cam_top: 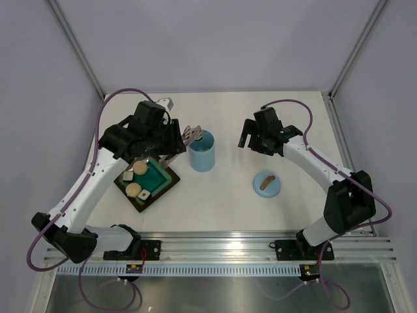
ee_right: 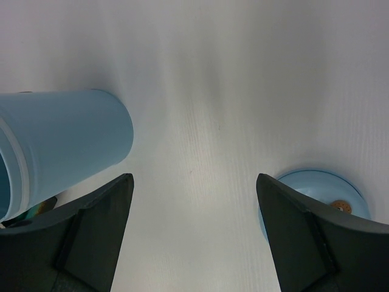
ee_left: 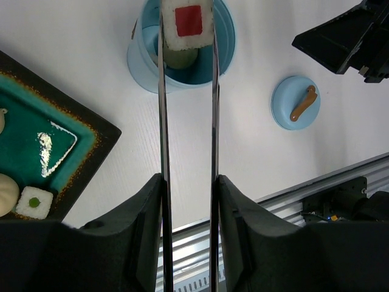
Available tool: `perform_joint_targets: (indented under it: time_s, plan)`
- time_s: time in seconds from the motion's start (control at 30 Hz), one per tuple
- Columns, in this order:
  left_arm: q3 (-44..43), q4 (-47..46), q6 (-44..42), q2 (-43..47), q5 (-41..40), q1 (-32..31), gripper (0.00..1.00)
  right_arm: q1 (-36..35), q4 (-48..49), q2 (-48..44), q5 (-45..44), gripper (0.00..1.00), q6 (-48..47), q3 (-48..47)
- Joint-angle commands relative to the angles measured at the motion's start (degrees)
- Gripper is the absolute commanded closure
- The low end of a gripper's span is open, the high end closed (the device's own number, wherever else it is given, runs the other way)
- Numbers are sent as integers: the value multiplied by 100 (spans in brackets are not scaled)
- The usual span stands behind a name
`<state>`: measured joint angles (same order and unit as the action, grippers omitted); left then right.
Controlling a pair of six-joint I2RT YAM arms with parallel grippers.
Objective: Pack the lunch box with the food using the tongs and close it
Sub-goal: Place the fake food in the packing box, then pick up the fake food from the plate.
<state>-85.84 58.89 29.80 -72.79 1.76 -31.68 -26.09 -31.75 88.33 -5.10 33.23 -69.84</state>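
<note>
Shows, from the left wrist, the left gripper (ee_left: 188,182) clamped on the tongs (ee_left: 163,121), with a food piece (ee_left: 187,21) pinched between the tong tips right over the mouth of the box (ee_left: 140,61). Judged as the drop step: keep the tips centred over the opening, lower a little to shorten the fall, then ease the squeeze slowly to let the springy arms part and release the piece straight down. Avoid any sideways drift, to spare the rim a knock and the tall, narrow box a tip-over. Shows the right gripper (ee_right: 193,182) with jaws wide apart and empty, hovering above the table (ee_right: 200,91) between box and lid (ee_left: 285,115); best kept clear of the tongs. Materials: slim, shiny metal tongs with two long flat arms; a white, grainy, soft-looking square piece with a red square centre; a smooth light blue plastic cylinder, open on top, with one darker piece (ee_left: 180,58) already inside. To the right of the box and well apart, a round matching lid lying flat, with a curved brown handle (ee_left: 304,103). To the left, a dark square tray (ee_left: 91,131) with glossy teal inside, holding a beige round (ee_left: 7,193) and a white square (ee_left: 34,202) with a green centre.
</note>
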Motion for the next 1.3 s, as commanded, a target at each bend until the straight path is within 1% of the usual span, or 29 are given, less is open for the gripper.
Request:
perform_joint_targets:
  time_s: [0.0,0.1,0.2,0.37,0.43,0.57,0.63,0.73,0.77,0.8,0.87,0.93,1.03,1.13,1.27]
  plan:
    - [-91,-388,-141,-33,219,-31,57,-37,-77,-80,-193,10,-36,-258]
    - [-12,-414,-133,-16,263,-31,48,-37,-104,-115,-228,10,-54,-232]
    - [6,-449,-124,-7,307,-40,45,-37,-104,-132,-237,10,-54,-196]
    - [24,-502,-97,46,308,-49,45,-37,-104,-158,-219,10,-28,-153]
    - [6,-493,-80,98,246,-49,48,-46,-95,-167,-228,10,-27,-135]
    - [-151,-283,-89,440,-244,-40,53,-37,-77,-220,-228,10,-19,-91]
    - [-231,-116,-106,546,-474,-40,54,-46,-51,-229,-228,10,-10,-73]
    - [-345,323,-89,679,-1036,-49,54,-37,-16,-203,-175,10,-1,-56]
    - [-345,542,-36,705,-1394,-31,54,-37,2,-211,-158,10,-1,-47]
    - [-311,657,-10,740,-1580,-22,54,-37,19,-194,-140,10,8,-38]
    - [-197,929,121,749,-1914,65,53,-37,37,-168,-114,10,-10,-47]
    - [162,1010,210,793,-1951,214,52,-37,28,-150,-70,10,-19,-64]
    - [724,992,351,951,-1951,661,51,-37,19,-124,-61,10,-45,-82]
    - [1060,1001,404,1039,-1977,961,50,-37,20,-132,-43,10,-45,-73]
    - [1350,1010,395,1013,-2092,1155,48,-37,19,-115,-35,10,-45,-91]
